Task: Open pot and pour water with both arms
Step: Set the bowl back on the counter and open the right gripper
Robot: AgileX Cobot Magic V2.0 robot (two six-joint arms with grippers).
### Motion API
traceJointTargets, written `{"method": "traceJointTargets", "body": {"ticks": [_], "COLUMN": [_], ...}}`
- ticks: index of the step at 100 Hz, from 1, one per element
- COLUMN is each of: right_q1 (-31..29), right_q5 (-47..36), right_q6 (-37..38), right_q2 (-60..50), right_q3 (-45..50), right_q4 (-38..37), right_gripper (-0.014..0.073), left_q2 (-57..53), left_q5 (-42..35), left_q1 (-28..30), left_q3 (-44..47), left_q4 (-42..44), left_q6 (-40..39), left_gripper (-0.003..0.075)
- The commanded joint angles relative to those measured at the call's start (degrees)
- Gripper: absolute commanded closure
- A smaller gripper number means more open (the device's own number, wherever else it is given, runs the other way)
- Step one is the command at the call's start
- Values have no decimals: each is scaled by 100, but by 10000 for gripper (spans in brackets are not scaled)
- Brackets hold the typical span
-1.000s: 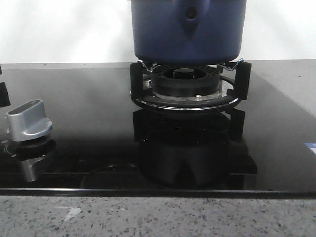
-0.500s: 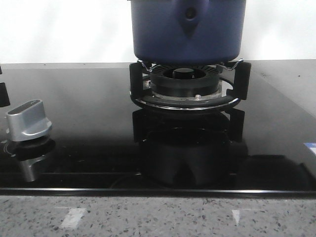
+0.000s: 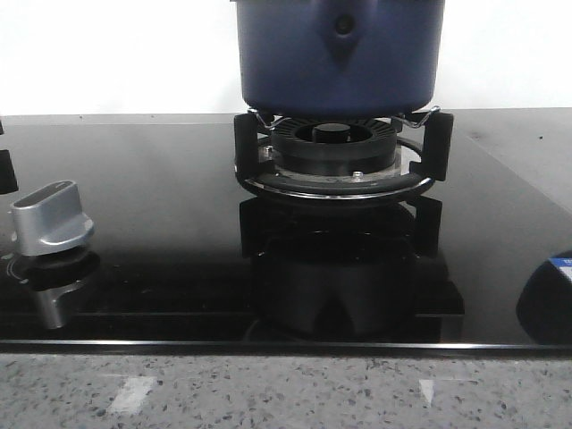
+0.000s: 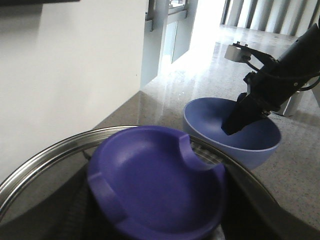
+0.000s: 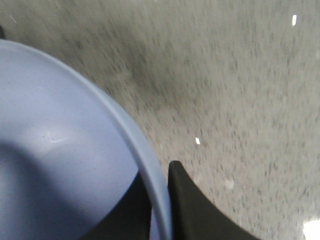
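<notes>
The dark-blue pot (image 3: 338, 54) stands on the black burner grate (image 3: 338, 147), and its top is cut off in the front view. In the left wrist view a purple-blue lid knob (image 4: 155, 185) fills the foreground above a glass lid with a steel rim (image 4: 45, 157). My left gripper (image 4: 152, 227) is closed round that knob, its fingers mostly hidden. I cannot tell whether the lid rests on the pot. A light-blue bowl (image 4: 250, 142) is held up above the granite counter beyond. My right gripper (image 5: 159, 176) is shut on the bowl's rim (image 5: 150, 165), one finger inside (image 4: 235, 122).
A silver stove knob (image 3: 52, 217) stands at the left of the black glass hob (image 3: 161, 197). A speckled granite edge (image 3: 268, 393) runs along the front. A white wall stands behind the pot. A dark rounded shape (image 3: 543, 308) sits at the hob's right front edge.
In the front view a dark rounded shape has come in at the hob's lower right edge. The pot, burner and stove knob have not moved.
</notes>
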Motion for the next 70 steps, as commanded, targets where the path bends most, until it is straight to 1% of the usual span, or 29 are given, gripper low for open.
{"method": "traceJointTargets", "body": {"ticks": [1, 16, 30, 49, 70], "right_q1": [-32, -32, -32, -32, -32], "right_q5": [-112, -211, -292, -441, -566], "right_q6": [-36, -36, -36, -36, -36], "right_q2": [-235, -235, -235, -235, -235], "right_q3": [134, 653, 909, 949, 949], "right_q4": [-7, -185, -421, -686, -768], "right_gripper": [650, 650, 650, 650, 650], "left_q2": [-180, -64, -55, -55, -55], "left_q5": [-22, 24, 119, 140, 140], "left_q1": [-99, -133, -133, -133, -133], "left_q3": [-214, -214, -214, -214, -214], "left_q4": [-642, -664, -664, -664, -664], "left_q6": [-56, -56, -56, -56, -56], "left_gripper": [510, 510, 510, 510, 510]}}
